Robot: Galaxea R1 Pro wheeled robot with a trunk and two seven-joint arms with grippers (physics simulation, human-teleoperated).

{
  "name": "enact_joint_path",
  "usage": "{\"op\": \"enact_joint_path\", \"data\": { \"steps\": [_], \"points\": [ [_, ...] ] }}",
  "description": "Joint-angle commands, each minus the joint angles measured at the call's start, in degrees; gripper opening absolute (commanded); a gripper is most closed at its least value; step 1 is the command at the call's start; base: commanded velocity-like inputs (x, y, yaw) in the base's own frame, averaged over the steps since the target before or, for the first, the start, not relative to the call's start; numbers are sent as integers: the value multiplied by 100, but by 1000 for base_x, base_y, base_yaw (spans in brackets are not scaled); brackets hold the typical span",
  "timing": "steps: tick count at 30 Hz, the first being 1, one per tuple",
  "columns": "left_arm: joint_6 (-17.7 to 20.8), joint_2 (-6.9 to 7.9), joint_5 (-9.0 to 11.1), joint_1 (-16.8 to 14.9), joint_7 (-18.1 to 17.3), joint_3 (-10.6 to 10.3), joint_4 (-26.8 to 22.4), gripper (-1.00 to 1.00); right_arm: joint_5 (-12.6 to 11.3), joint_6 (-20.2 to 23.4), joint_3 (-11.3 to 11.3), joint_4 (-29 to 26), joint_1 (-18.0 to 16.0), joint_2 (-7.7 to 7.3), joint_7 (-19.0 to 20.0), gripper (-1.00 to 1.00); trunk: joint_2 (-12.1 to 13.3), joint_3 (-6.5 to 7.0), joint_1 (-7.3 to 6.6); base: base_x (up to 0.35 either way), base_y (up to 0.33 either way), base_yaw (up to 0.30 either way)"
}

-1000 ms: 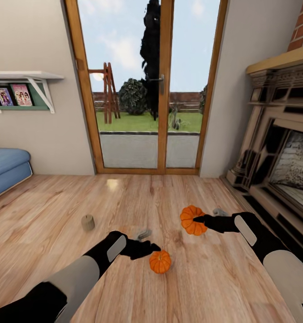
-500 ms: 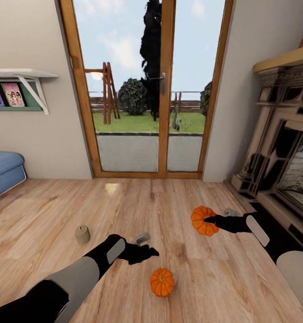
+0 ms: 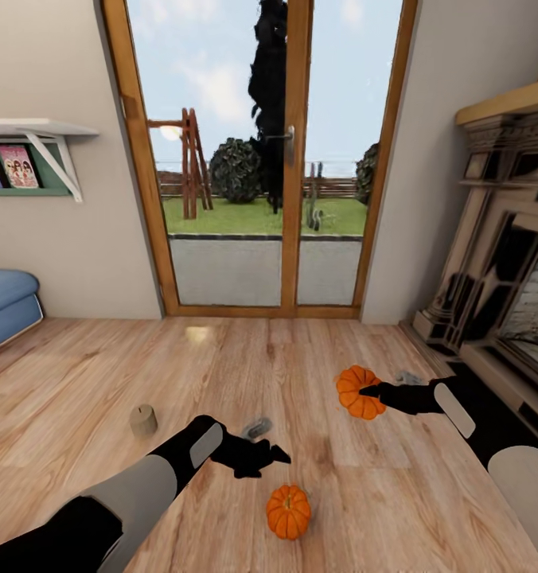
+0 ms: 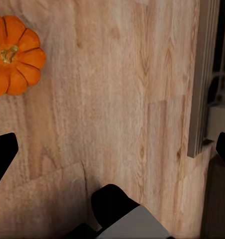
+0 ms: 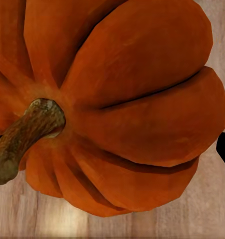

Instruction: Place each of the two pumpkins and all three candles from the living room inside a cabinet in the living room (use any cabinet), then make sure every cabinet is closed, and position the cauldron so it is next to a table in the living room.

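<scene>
Jaws of the right gripper [image 3: 364, 391] are clamped on 1 pumpkin [image 3: 357, 391], held clear of the wooden floor [image 3: 102, 374] near the fireplace [image 3: 500, 302]; in the right wrist view that pumpkin [image 5: 112, 104] sits close up, its brown stem [image 5: 22, 137] pointing toward the camera, with dark fingertips [image 5: 224, 149] at its sides. Jaws of the left gripper [image 3: 270, 456] stand wide apart and hold nothing, hovering low over the floor. The 2nd pumpkin [image 3: 288, 512] rests on the floor just beside that gripper, on the robot's side of it; the left wrist view shows it [image 4: 15, 55] upright from above, apart from both fingertips [image 4: 2, 157]. 1 candle [image 3: 143, 419] stands on the floor to the left of the left arm. A glass door [image 3: 261, 159] faces the robot, with a blue sofa [image 3: 6, 306] and a wall shelf [image 3: 30, 151] at the left.
</scene>
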Motion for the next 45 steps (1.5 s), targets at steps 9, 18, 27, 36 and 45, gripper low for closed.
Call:
{"op": "enact_joint_path", "data": {
  "steps": [9,18,27,36,45],
  "points": [
    [42,-7,-30,-7,-26,-17,3,100,34,-7,534,-3,2,182,30,-100,-16,-205,21,0,0,0],
    [33,-8,-40,-91,5,-22,9,100,34,-53,585,-3,4,212,21,-100,-28,-405,44,0,0,0],
    [5,-42,-43,-264,320,-22,3,100,27,-62,537,-9,4,206,39,-100,-40,-604,68,0,0,0],
    [-8,-56,-38,-292,527,-18,-21,100,8,-1,475,-909,-10,189,43,-100,-52,-804,91,0,0,0],
    [-246,-81,-45,-301,526,-24,-12,100,15,21,535,-1183,-5,203,38,-100,-64,-1003,114,0,0,0]
  ]
}}
